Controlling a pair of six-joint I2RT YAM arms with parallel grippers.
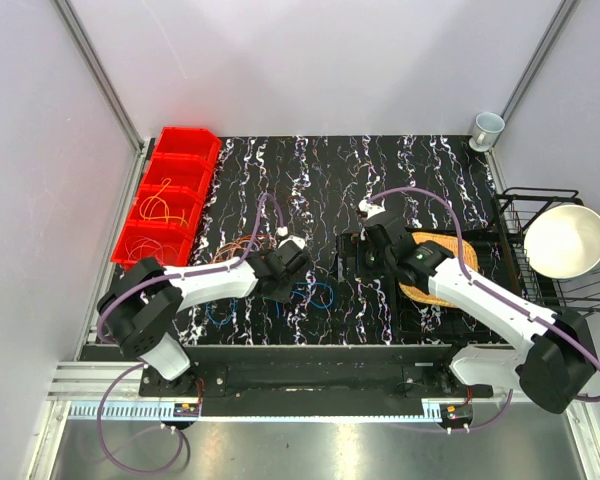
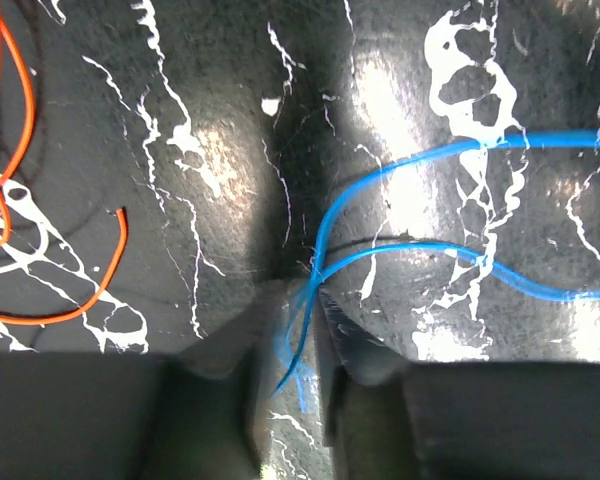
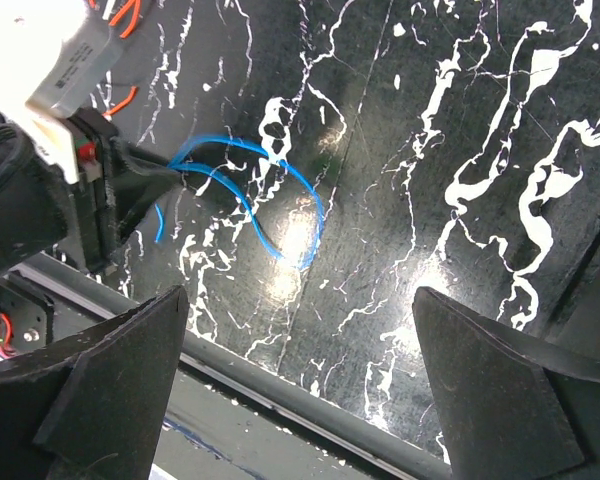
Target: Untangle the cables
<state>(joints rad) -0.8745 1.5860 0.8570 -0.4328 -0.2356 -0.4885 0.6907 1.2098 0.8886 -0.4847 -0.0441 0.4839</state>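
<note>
A blue cable [image 1: 322,296] [image 2: 410,165] [image 3: 250,200] lies in loose loops on the black marbled table. My left gripper [image 1: 296,284] [image 2: 298,300] is down at the table, its jaws drawn in close on two crossing strands of that blue cable. Orange cable [image 2: 20,120] [image 1: 235,250] coils just left of it, one loose end lying apart. Another blue loop [image 1: 220,315] shows beneath the left arm. My right gripper [image 1: 355,262] [image 3: 300,340] hovers to the right of the blue cable, wide open with nothing between its fingers [image 3: 490,390].
Red bins [image 1: 185,150] stand at the left edge, with yellow cables [image 1: 160,212] inside. A wicker plate [image 1: 450,245] lies under the right arm. A black wire rack [image 1: 510,215] holds a white bowl [image 1: 565,240]. A cup [image 1: 487,128] stands at the far right corner.
</note>
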